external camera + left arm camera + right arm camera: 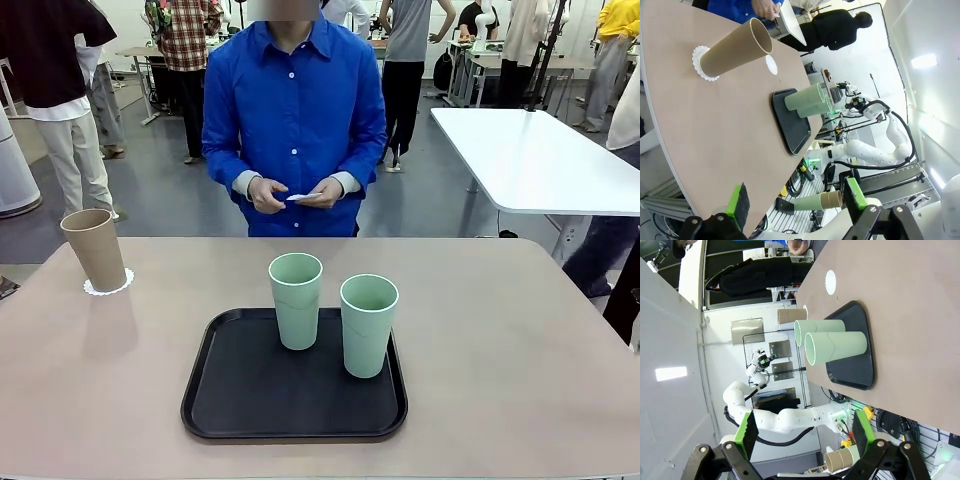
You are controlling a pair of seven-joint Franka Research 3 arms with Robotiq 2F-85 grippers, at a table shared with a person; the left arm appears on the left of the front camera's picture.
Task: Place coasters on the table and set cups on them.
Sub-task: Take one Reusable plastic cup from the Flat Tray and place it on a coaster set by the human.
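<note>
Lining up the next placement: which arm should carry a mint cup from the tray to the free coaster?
Left, probably: the free coaster lies past the tray on its left half, the left mint cup stands nearest it, and the left hand is open.

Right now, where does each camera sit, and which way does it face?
Front: between the arms, facing across the table at the person's hands.
Left wrist: beyond the table's edge, looking past the open left gripper toward the tan cup.
Right wrist: rolled sideways, looking past the open right gripper toward the mint cups.
All three share the black tray.
</note>
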